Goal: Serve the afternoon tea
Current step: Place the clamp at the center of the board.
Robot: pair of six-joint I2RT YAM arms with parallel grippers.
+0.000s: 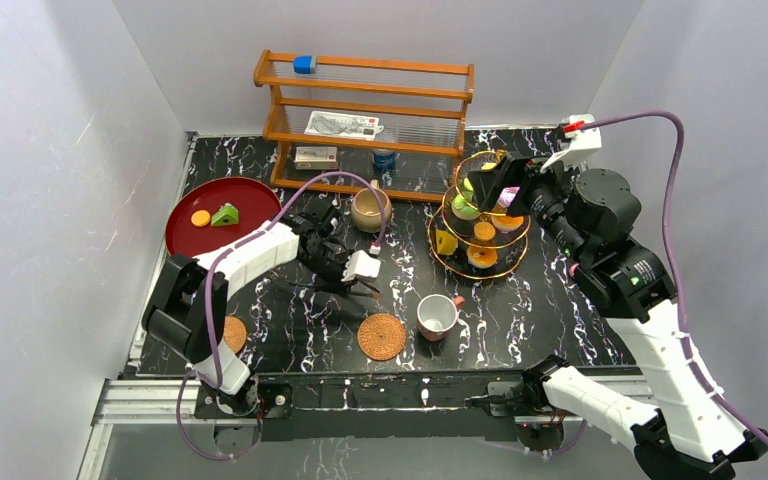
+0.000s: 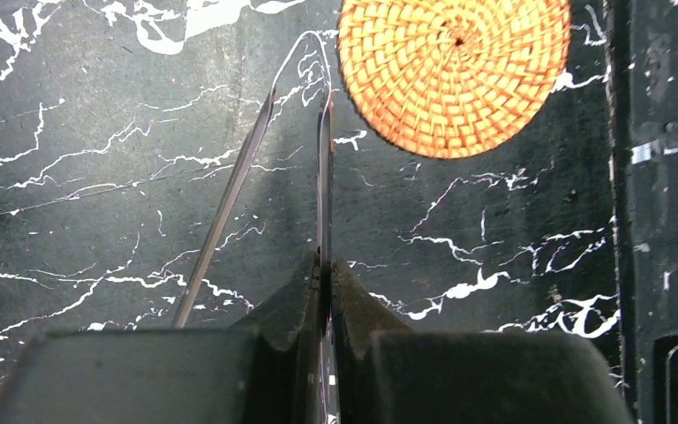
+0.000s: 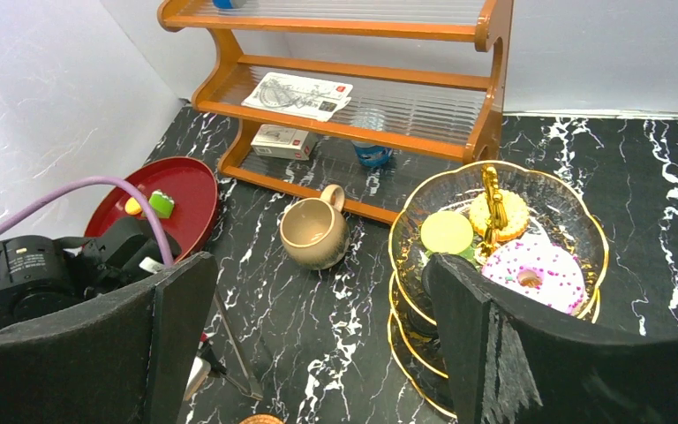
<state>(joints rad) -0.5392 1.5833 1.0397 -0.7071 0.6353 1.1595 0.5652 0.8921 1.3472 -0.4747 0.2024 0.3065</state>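
Coasters lie nearest, low in the overhead view: one round woven coaster sits at bottom centre of the black marble-patterned table. A second woven coaster lies at lower left, partly behind the left arm. Just right of the centre one, and off it, is the white cup with a red handle.

Above the centre coaster in that frame is the left gripper, its jaws pressed together. In its wrist view a thin two-bladed metal tool has one blade running out from between the fingers, while the other slants toward the lower left.

Further up, at mid-frame, the tan ceramic mug rests on bare table, apart from both coasters. To its right stands the gold-rimmed tiered glass stand. Its top tier carries a pink sprinkled doughnut, a round yellow biscuit and a pale yellow disc. The right gripper hovers over the stand, jaws spread wide with nothing between them.

At centre left, a round red tray holds an orange disc and a green wedge.

Farthest back, at top centre, the wooden rack carries a blue block, a small box and a blue can.
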